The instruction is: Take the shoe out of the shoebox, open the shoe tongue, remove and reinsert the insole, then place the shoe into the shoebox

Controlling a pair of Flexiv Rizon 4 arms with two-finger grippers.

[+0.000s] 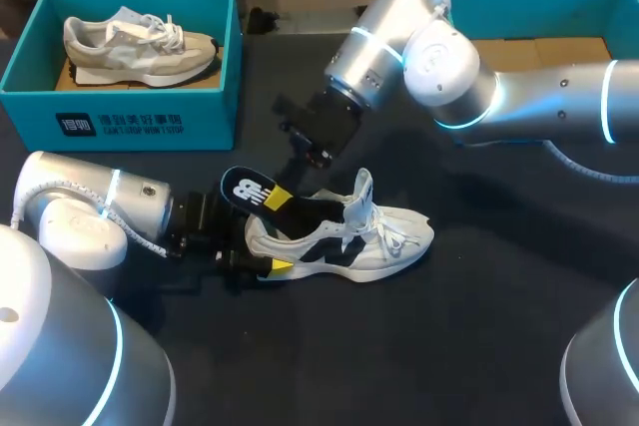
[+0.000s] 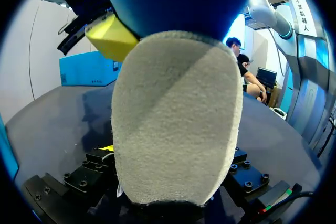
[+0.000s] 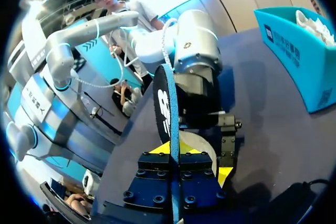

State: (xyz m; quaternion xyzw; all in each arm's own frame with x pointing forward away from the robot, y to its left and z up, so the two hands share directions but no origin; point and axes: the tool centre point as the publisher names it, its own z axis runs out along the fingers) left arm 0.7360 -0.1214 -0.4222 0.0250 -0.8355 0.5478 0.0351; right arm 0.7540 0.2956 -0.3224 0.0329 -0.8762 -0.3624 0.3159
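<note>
Dark cloth covers the counter [image 1: 479,346], with a teal shoebox [image 1: 150,117] at ten o'clock that holds a beige shoe [image 1: 140,47], and a second teal box [image 1: 539,7] at two o'clock. The white-and-black shoe [image 1: 384,236] is lying out of the shoebox at the middle of the counter, with its toe turned to three o'clock and its tongue [image 1: 361,192] raised. Its heel is gripped from both sides by the left gripper [image 1: 262,254], which comes in from nine o'clock; in the left wrist view the pale suede heel fills the space between the fingers. The insole [image 1: 243,190] juts from the heel opening toward ten o'clock. Its raised end is pinched by the right gripper [image 1: 276,197], and in the right wrist view it is seen edge-on, clamped between the two fingers. Its forward part appears to run down into the shoe, though how deep cannot be told. The insole is judged thin, light and floppy, so it is likely to bend or fold if pushed from far back. A hold near the heel end, flat across its faces, is judged best. Its fabric face may drag on the lining. The shoe is judged light with a soft upper, and the stiffer heel cup is the sound place to brace it.
</note>
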